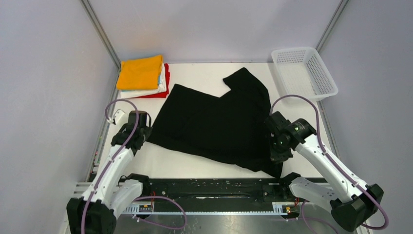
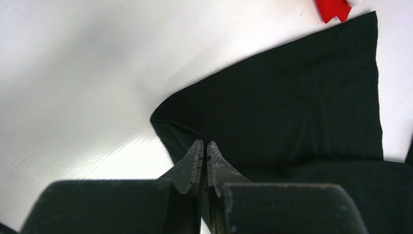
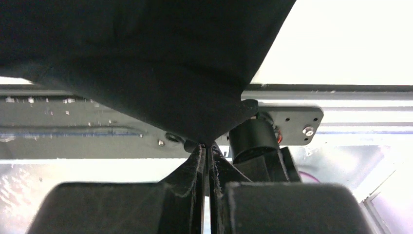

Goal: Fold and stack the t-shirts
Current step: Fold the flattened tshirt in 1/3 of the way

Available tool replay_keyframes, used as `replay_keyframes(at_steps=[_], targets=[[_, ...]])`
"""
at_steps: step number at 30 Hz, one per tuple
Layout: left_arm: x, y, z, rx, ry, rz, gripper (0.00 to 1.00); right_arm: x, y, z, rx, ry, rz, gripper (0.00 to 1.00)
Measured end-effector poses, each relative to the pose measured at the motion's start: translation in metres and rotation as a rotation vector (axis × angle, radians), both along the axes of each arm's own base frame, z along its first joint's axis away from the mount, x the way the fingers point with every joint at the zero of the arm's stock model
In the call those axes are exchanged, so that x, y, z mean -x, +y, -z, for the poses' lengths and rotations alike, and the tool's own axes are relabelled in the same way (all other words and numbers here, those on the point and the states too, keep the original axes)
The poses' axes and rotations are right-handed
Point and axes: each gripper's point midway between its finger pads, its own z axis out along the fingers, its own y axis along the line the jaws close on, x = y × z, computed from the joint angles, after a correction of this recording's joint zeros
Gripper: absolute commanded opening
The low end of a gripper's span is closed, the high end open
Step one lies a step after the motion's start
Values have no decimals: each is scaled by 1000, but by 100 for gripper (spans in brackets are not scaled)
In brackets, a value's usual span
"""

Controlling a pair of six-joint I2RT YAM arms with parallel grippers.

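The large black t-shirt [image 1: 219,119] lies partly spread across the middle of the table, with a sleeve pointing to the back. My left gripper [image 1: 144,132] sits at its near-left corner. In the left wrist view the gripper [image 2: 204,144] is shut on the folded edge of the black cloth [image 2: 292,97]. My right gripper [image 1: 279,150] is at the shirt's near-right corner. In the right wrist view it [image 3: 204,145] is shut on a pinched point of black cloth [image 3: 146,58], held off the table. A folded stack [image 1: 142,73] with the orange-yellow shirt on top stands at the back left.
A white mesh basket [image 1: 304,72] stands at the back right. The red bottom shirt of the stack shows in the left wrist view [image 2: 332,9], just beyond the black shirt. The arms' black base rail [image 1: 214,187] runs along the near edge. Frame posts and grey walls enclose the table.
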Motion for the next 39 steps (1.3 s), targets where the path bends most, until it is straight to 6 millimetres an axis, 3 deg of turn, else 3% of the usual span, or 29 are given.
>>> replay_keyframes(at_steps=[8,18,19,20,22,23,24,26,28,31,34,39], targets=[[-49,-9,-1,-8,6,22,0,-68,-3,-13,115,-167,31,2],[-117,-13,16,-63,100,27,0,-155,1,1,164,-182,87,14],[-125,-13,20,-65,112,27,10,-168,4,4,159,-178,87,22],[-134,-14,24,-67,129,26,43,-182,6,8,158,-171,91,41],[-148,-14,34,-73,168,32,75,-209,7,19,165,-151,107,55],[-159,-14,38,-67,183,32,93,-223,7,26,169,-138,112,67],[-168,-14,41,-62,196,37,98,-233,6,31,171,-132,121,75],[-183,-13,43,-49,203,44,99,-255,4,43,179,-122,132,92],[-187,-14,39,-37,198,59,99,-266,1,46,179,-139,142,99],[-183,-20,25,-7,165,105,99,-263,2,44,141,-199,143,99],[-166,-34,18,50,119,178,99,-235,12,45,25,-243,132,100],[-122,-62,48,146,162,293,99,-191,42,59,-215,-241,127,99]])
